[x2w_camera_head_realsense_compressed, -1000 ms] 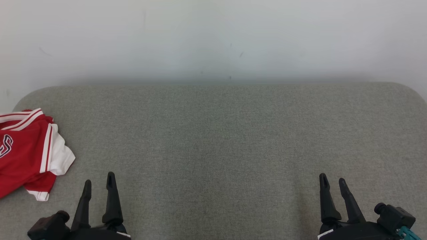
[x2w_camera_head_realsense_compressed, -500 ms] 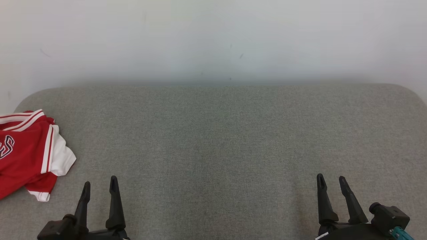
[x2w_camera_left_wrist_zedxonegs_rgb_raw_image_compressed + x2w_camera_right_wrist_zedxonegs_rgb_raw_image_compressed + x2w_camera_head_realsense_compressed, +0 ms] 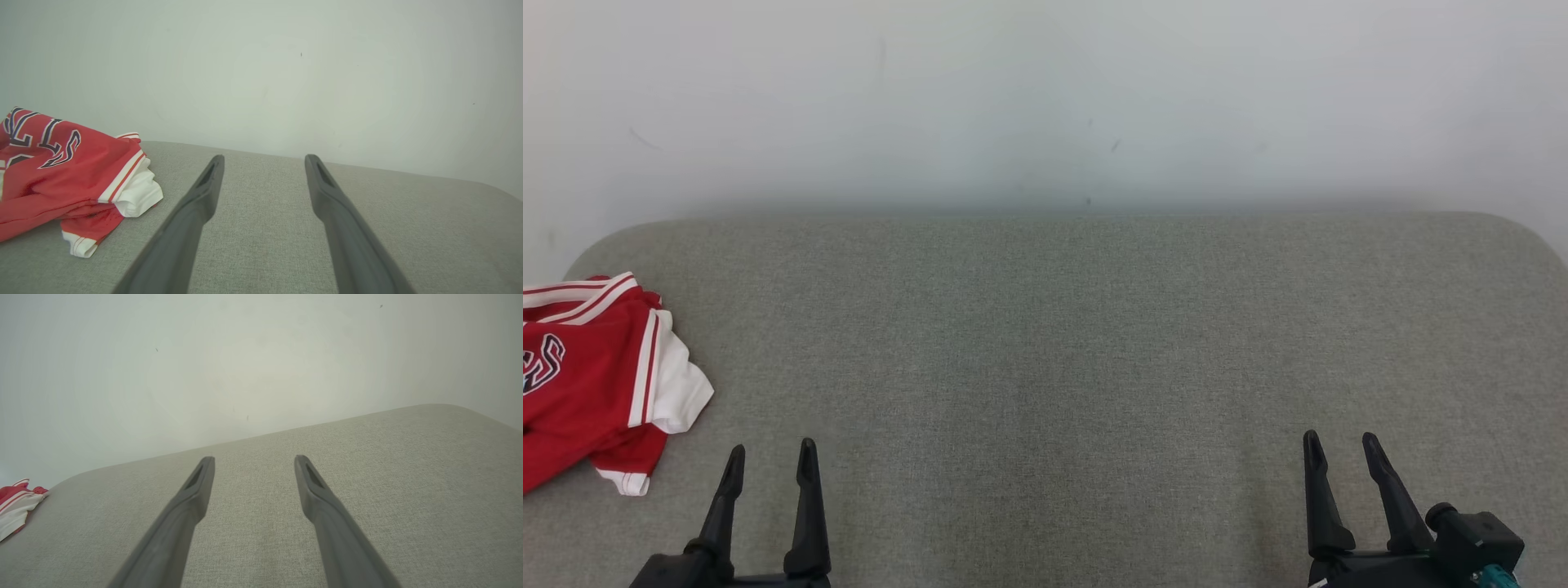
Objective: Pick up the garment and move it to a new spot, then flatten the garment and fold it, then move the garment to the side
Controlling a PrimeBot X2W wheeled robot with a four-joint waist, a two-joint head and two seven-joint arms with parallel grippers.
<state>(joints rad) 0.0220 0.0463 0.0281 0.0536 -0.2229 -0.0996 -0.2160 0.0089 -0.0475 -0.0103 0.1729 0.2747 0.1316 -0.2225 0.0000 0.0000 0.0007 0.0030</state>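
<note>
Lettering on the garment (image 3: 588, 384), dark with a white outline, ran across its red cloth. An L and an S could be read for certain; folds and the frame edge hid the rest. The garment, red with white striped trim and a white sleeve, lay crumpled at the far left of the grey woven surface (image 3: 1045, 367). A plain pale wall (image 3: 1045, 98) with a few small dark specks stood behind the surface's far edge. The left gripper (image 3: 772, 447) hovered near the garment's right side without touching it, fingers spread and holding nothing. The right gripper (image 3: 1340, 437) hovered well apart at the near right, fingers likewise spread and empty.
</note>
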